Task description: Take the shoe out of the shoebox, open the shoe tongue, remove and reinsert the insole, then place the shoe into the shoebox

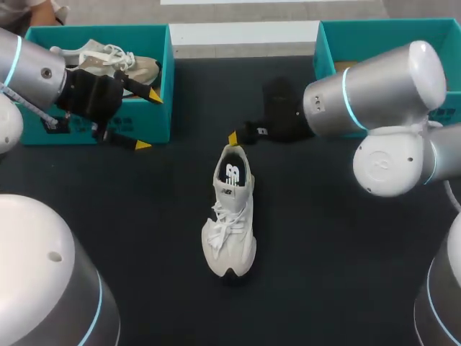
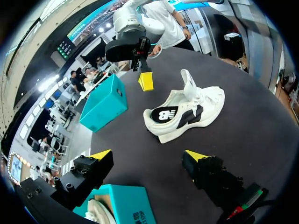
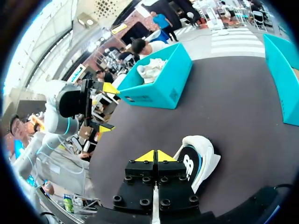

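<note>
White shoe (image 1: 230, 216) (image 2: 187, 112) (image 3: 198, 161): stands upright on its sole near the middle of the dark worktop (image 1: 324, 252), outside both boxes. Its heel points toward the far edge and its toe toward the robot. White laces cross the front, and a dark insole (image 1: 232, 175) with a white mark shows through the opening.

Right gripper (image 1: 233, 138) (image 2: 145, 80) (image 3: 155, 156): reaches in from the right to just beside the shoe's heel. Its fingers are clenched, yellow tips pressed together with nothing between them. Whether a tip touches the heel cannot be told.

Left gripper (image 1: 149, 120) (image 2: 148, 155): hangs in front of the left box (image 1: 101, 32) (image 3: 159, 84), well apart from the white shoe. Its fingers are released and spread wide, grasping nothing.

Left box: teal and open-topped, at the far left corner of the worktop. A beige shoe (image 1: 108, 59) (image 3: 152, 67) with white laces lies inside it.

Right box (image 1: 389, 43) (image 2: 105, 102): a second teal box at the far right corner, partly hidden behind the right arm. Its contents cannot be made out.
</note>
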Motion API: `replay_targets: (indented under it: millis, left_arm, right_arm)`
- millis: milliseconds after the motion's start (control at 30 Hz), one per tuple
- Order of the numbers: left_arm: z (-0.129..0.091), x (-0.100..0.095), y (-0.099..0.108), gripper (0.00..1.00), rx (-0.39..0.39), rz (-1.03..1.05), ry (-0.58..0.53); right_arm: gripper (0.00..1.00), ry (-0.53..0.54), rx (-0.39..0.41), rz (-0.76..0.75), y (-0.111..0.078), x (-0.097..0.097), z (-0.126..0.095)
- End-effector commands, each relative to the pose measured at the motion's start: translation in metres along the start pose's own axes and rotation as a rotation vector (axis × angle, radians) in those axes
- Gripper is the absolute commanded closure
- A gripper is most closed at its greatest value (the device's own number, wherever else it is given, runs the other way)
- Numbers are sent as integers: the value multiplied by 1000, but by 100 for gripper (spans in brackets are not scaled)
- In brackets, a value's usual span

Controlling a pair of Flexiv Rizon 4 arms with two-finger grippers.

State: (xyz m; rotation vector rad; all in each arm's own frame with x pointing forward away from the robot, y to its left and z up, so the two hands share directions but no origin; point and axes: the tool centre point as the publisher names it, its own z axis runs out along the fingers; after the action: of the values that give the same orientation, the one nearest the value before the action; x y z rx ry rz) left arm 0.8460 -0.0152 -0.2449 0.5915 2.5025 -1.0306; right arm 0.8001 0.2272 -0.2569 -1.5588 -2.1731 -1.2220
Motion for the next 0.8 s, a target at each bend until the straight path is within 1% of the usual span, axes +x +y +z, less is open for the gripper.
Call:
replay_targets:
  millis: [33, 300, 333, 400, 433, 567, 667, 700, 800]
  left_arm:
    - [0, 1, 1, 0, 2, 2, 0]
    - [0, 1, 1, 0, 2, 2, 0]
    - [0, 1, 1, 0, 2, 2, 0]
    - [0, 1, 1, 0, 2, 2, 0]
    - [0, 1, 1, 0, 2, 2, 0]
    - [0, 1, 1, 0, 2, 2, 0]
    - [0, 1, 1, 0, 2, 2, 0]
    - [0, 1, 1, 0, 2, 2, 0]
    - [0, 1, 1, 0, 2, 2, 0]
  right_arm:
    - [100, -187, -3, 2, 0, 5, 3]
    - [100, -187, -3, 2, 0, 5, 3]
    - [100, -216, 9, 30, 0, 4, 5]
    - [100, -254, -19, 56, 1, 2, 8]
    - [100, -277, -8, 67, 0, 0, 9]
    - [100, -344, -19, 104, -4, -3, 12]
    - [100, -426, 13, 101, -11, -5, 15]
    - [100, -452, 13, 118, -14, -7, 16]
    - [100, -476, 31, 133, -19, -11, 20]
